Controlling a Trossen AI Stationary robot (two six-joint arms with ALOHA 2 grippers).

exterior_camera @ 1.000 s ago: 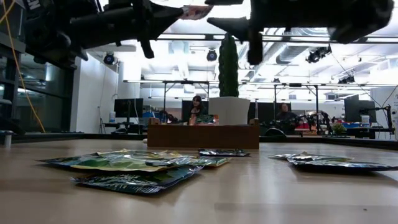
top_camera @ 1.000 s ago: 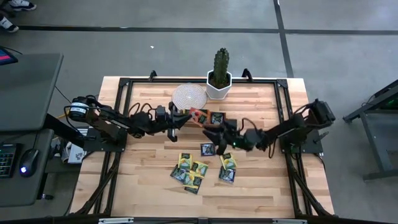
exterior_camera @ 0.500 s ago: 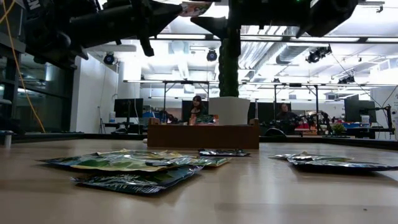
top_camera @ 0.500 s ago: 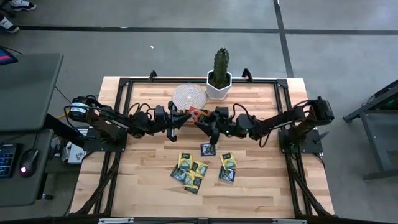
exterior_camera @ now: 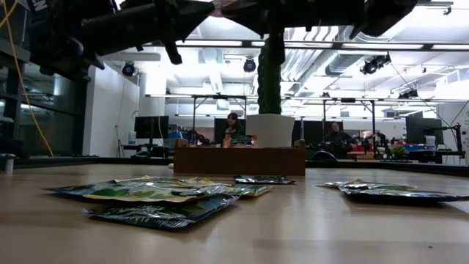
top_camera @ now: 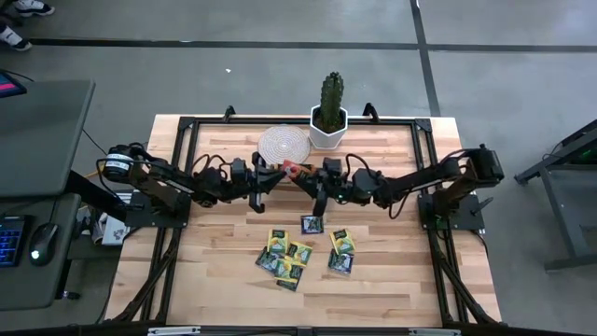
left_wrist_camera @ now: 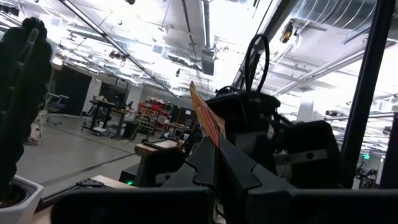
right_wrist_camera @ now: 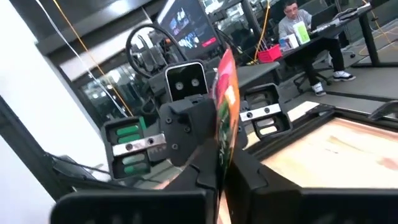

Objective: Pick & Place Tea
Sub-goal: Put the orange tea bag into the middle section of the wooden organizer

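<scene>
1. Two end effectors meet above the centre of the desk [top_camera: 215, 243] in the high view. The left end effector [top_camera: 277, 172] and the right end effector [top_camera: 311, 179] both close on one orange-red tea packet [top_camera: 294, 171], which hangs between them, clear of the wood.
2. Each wrist view shows that arm's own fingers clamped on the packet's edge, with the opposite arm's fingers just behind it. This reads as a hand-over between arms, judged from the shared grip; the left arm gives and the right arm receives.
3. The packet stands on edge, probably so that both pairs of fingers can pinch the thin foil from opposite sides.
4. The wooden tray [exterior_camera: 239, 159] sits at mid-frame in the low view, in front of the cactus pot [top_camera: 327, 127]; in the high view the arms cover most of it. It is the likely destination; its contents cannot be counted.
5. Count on the desk, high view: one single packet [top_camera: 311, 224] below the meeting point; a left cluster [top_camera: 285, 257] of about four overlapping packets in the lower centre; a right pair [top_camera: 341, 253] beside it. That makes about seven loose, plus one held.
6. Other items: one cactus, one round woven coaster [top_camera: 283, 145] left of the pot.
</scene>
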